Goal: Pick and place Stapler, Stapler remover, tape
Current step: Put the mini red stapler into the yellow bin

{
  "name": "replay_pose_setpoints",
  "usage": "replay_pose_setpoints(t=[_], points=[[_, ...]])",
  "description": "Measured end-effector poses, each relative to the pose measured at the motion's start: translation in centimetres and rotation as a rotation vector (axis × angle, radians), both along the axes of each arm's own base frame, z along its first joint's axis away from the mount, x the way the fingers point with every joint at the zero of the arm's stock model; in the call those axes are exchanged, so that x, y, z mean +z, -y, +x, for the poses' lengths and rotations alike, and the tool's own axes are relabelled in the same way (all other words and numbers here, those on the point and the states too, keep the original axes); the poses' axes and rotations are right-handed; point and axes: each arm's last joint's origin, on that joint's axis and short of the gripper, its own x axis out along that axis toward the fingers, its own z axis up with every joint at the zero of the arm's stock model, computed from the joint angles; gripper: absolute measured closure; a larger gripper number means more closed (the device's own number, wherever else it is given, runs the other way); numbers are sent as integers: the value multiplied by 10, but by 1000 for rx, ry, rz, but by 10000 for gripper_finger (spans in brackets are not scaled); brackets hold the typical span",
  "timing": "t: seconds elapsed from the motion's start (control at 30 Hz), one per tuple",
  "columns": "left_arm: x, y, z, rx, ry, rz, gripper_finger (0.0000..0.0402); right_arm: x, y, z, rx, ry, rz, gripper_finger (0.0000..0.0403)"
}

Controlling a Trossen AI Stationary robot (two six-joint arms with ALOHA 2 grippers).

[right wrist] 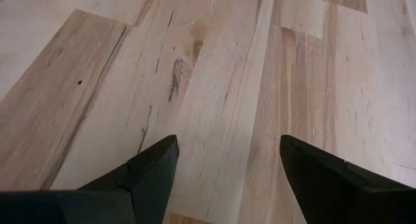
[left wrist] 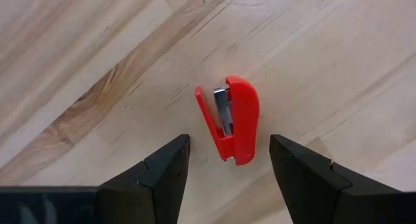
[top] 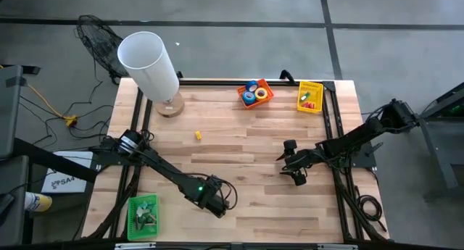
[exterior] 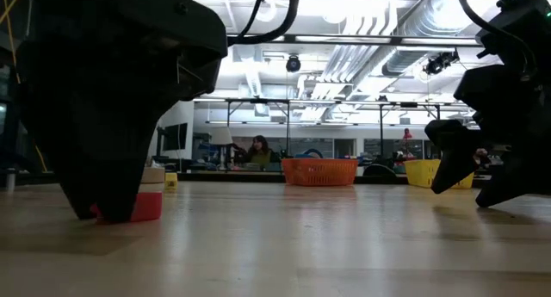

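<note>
- Pale wood planks make up the table (top: 239, 141), butcher-block style, standing on a grey floor with dark seams.
- Beyond the far edge, the low view shows a large workshop with bright ceiling lights, ducting and a seated person far back.
- The red stapler (left wrist: 232, 119) lies on the planks straight ahead of the left gripper (left wrist: 229, 160), whose fingers stand spread with the stapler between their tips, not touching it; from above this is at about 6 o'clock on the table.
- The tape (top: 253, 93), blue and yellow rings, sits in an orange tray (top: 266, 86) at 12 o'clock; a yellow tray (top: 310, 96) lies just to its right, at about 1 o'clock.
- The right gripper (top: 290, 161) hovers at 3 o'clock, fingers apart over bare wood.
- A green tray (top: 142, 214) rests at 7 o'clock; its contents are too small to tell.
- A white cylinder (top: 148, 61) rises at 11 o'clock, hiding part of its round base.
- In the high view the left gripper covers the stapler entirely; in the low view only a red sliver shows beneath it.
</note>
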Motion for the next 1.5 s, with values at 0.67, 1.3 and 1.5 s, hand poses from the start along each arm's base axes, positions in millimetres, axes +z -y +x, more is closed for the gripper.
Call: replay_pose_setpoints(t=[0.67,1.3,1.5], points=[[-7,-17,10,60,-50,-40,197,0,0,0,0,0,-1,137],[-9,-20,9,-23,-50,7,354,0,0,0,0,0,-1,137],[-9,-20,10,-70,-36,31,354,1,-1,1,18,11,3,137]])
